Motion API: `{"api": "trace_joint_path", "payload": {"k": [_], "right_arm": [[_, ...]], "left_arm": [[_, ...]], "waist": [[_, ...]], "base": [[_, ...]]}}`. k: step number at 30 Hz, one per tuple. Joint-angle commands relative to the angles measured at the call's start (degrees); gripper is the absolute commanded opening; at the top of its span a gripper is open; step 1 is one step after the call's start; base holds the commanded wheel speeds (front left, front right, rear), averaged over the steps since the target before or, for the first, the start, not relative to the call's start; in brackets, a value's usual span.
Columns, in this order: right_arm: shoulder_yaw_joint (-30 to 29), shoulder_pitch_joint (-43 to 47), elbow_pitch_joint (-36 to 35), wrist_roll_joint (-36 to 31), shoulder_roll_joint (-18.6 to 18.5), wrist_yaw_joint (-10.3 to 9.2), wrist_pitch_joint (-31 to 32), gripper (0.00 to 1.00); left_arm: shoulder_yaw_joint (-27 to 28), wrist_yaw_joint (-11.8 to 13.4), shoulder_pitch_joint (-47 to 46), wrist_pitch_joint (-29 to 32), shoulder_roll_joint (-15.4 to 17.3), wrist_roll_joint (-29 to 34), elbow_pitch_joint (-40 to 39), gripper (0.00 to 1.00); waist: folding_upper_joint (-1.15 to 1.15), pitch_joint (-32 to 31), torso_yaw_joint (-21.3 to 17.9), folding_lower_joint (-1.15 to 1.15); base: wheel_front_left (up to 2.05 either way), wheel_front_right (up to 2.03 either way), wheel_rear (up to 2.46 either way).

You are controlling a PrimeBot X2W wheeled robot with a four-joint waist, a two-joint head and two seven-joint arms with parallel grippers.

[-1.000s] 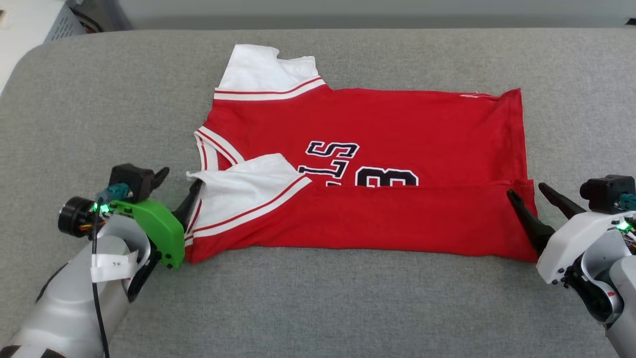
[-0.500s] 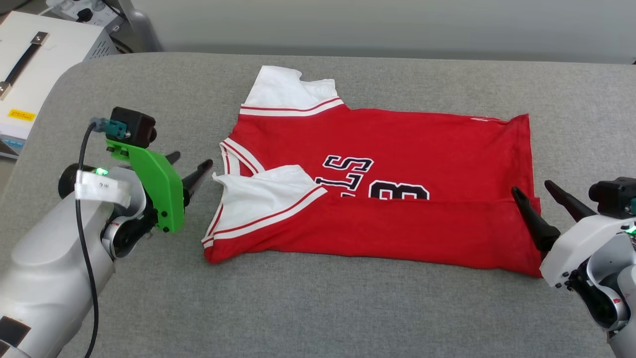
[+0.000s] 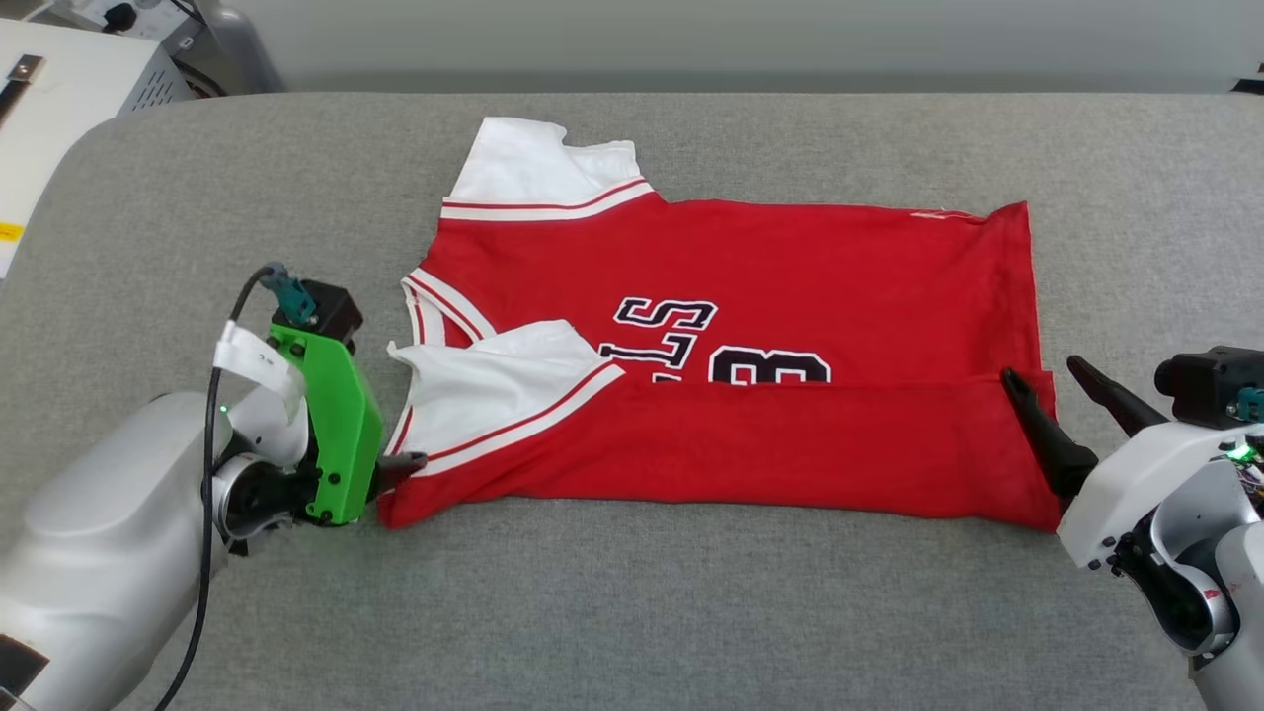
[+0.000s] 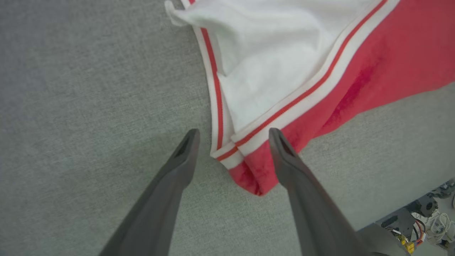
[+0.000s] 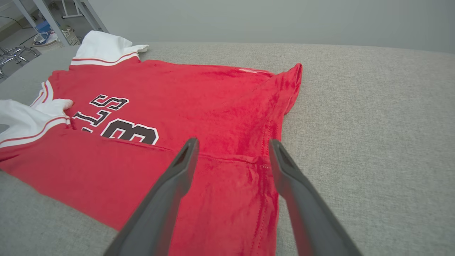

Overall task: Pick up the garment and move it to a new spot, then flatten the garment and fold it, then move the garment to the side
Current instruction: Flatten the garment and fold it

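The garment (image 3: 770, 262), a red jersey with white sleeves and black lettering, lies flat on the grey padded table (image 3: 632, 612). Its near long edge is folded up over the lower part of the lettering. My left gripper (image 3: 397, 464) is at the garment's near-left corner. In the left wrist view it (image 4: 233, 132) is open, and the striped sleeve trim and red corner (image 4: 249, 170) lie between its fingers. My right gripper (image 3: 1039, 369) is open at the right hem. In the right wrist view it (image 5: 233, 142) stands over the garment (image 5: 199, 106) where the fold meets the hem.
A white equipment box (image 3: 59, 89) stands off the table's rounded far-left corner. Metal frames and a basket (image 5: 46, 39) lie beyond the far left edge. Past the table edge near the left gripper are cables (image 4: 426, 220). Bare grey surface surrounds the garment.
The head camera has shifted. My left gripper has moved from beside the folded sleeve to the garment's near-left corner, fingers now pointing down. The right gripper has barely moved.
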Motion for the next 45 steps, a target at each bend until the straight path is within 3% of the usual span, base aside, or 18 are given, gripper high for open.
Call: {"api": "trace_joint_path", "payload": {"k": [1,12,13,14,15,22,26,30,31,35,39,45], "right_arm": [[-0.03,-0.21,-0.39,-0.54,0.35,-0.03,0.19,1.00],[1.56,-2.21,0.89,-0.18,1.09,-0.03,-0.36,1.00],[1.64,-2.29,1.07,-0.04,0.99,-0.03,-0.44,1.00],[1.63,-2.33,1.22,0.07,0.84,-0.03,-0.48,1.00],[1.54,-2.40,1.39,0.14,0.61,-0.03,-0.55,1.00],[1.53,-4.03,0.67,-0.15,-2.12,-0.03,0.41,1.00],[1.31,-5.60,-0.74,-0.11,-4.98,-0.03,4.23,1.00],[2.25,-7.54,-2.64,0.97,-8.61,-0.03,11.57,1.00],[4.68,-8.39,-4.51,3.52,-11.78,-0.03,20.20,1.00],[7.36,-9.06,-5.93,6.75,-15.17,-0.03,30.38,1.00],[8.98,-9.32,-5.08,7.96,-16.28,-0.03,36.01,1.00],[10.52,-9.08,-0.60,8.28,-13.36,-0.03,36.98,1.00]], "left_arm": [[-1.07,-0.16,0.13,0.64,-0.17,0.56,0.76,1.00],[-6.78,-0.16,2.71,1.44,-2.37,0.47,5.47,1.00],[-7.37,-0.16,2.87,1.39,-2.36,0.23,5.21,0.44],[-7.76,-0.16,2.89,1.14,-2.29,0.11,5.02,0.05],[-8.30,-0.16,2.79,0.60,-1.97,0.21,4.53,0.00],[-9.22,-0.16,1.30,-6.88,1.03,1.18,1.60,0.00],[-9.99,-0.16,0.03,-10.20,2.95,2.81,-0.19,0.00],[-10.60,-0.16,-0.55,-12.21,4.09,3.42,-2.46,0.00],[-10.86,-0.16,-0.84,-13.46,4.41,3.83,-3.95,0.00],[-11.22,-0.16,-1.18,-14.31,4.41,4.54,-5.36,0.00],[-11.39,-0.16,-1.81,-15.06,4.23,5.27,-6.26,0.00],[-11.42,-0.16,-3.02,-15.96,3.84,6.03,-6.46,0.00]], "waist": [[0.00,1.04,-0.81,0.00],[0.00,3.06,-2.69,0.00],[0.00,2.95,-2.71,0.00],[0.00,2.80,-2.67,0.00],[0.00,2.54,-2.59,0.00],[0.00,0.58,-1.91,0.00],[0.00,-0.45,-1.44,0.00],[0.00,-0.92,-0.91,0.00],[0.00,-0.95,-0.50,0.00],[0.00,-0.38,-0.14,0.00],[0.00,0.67,0.25,0.00],[0.00,2.59,0.89,0.00]], "base": [[0.00,0.00,0.00],[0.00,0.00,0.00],[0.00,0.00,0.00],[0.00,0.00,0.00],[0.00,0.00,0.00],[0.00,0.00,0.00],[0.00,0.00,0.00],[0.00,0.00,0.00],[0.00,0.00,0.00],[0.00,0.00,0.00],[0.00,0.00,0.00],[0.00,0.00,0.00]]}}
